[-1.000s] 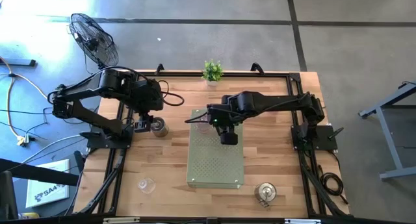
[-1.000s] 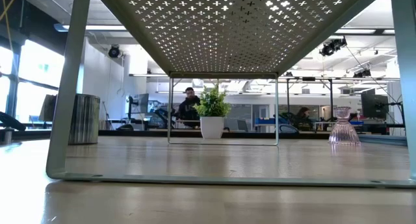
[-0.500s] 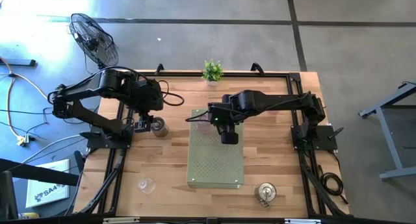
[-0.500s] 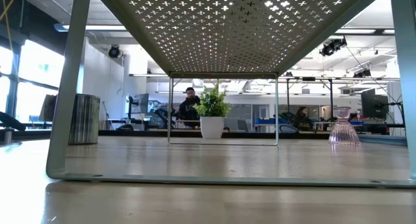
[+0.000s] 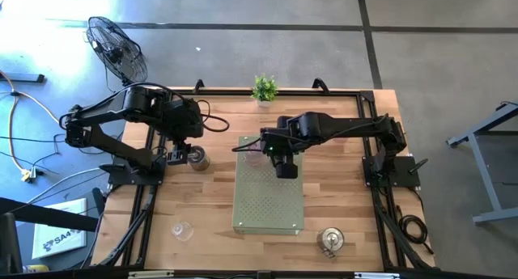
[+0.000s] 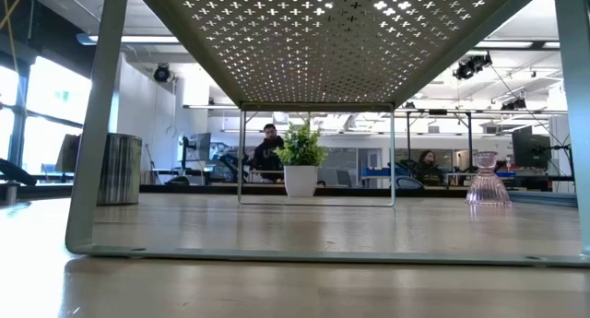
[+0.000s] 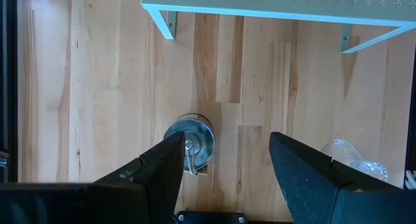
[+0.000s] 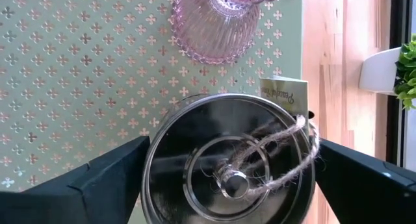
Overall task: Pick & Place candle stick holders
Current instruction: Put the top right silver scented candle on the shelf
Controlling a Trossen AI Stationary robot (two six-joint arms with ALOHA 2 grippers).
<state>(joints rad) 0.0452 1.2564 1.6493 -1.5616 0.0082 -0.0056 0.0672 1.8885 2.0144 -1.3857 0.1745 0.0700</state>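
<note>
High view showed the right pincer (image 5: pixel 283 167) over the far half of the perforated green stand (image 5: pixel 267 206) at the middle of the wooden surface (image 5: pixel 340 190). In the right wrist view that pincer was wide open, its two fingers (image 8: pixel 104 178) on either side of a shiny metal holder (image 8: pixel 221 165) with twine looped across its top. The holder nearly filled the gap, and I could not tell whether the fingers touched it. A pink holder (image 8: pixel 211 23) of ribbed glass stood on the stand just beyond it, and a small paper tag (image 8: pixel 283 94) lay beside the two.

The left pincer (image 5: pixel 180 156) was at the left side of the surface, just beside a ribbed holder (image 5: pixel 197 159) of silvery metal. In the left wrist view its fingers (image 7: pixel 162 178) stood apart with nothing between them, and the ribbed holder showed below, next to one finger.

A clear holder (image 5: pixel 183 229) stood near the front left of the surface, well apart from both pincers. A front holder (image 5: pixel 330 240), also metal, stood near the front edge to the right of the stand. A plant (image 5: pixel 264 88) was at the far edge
</note>
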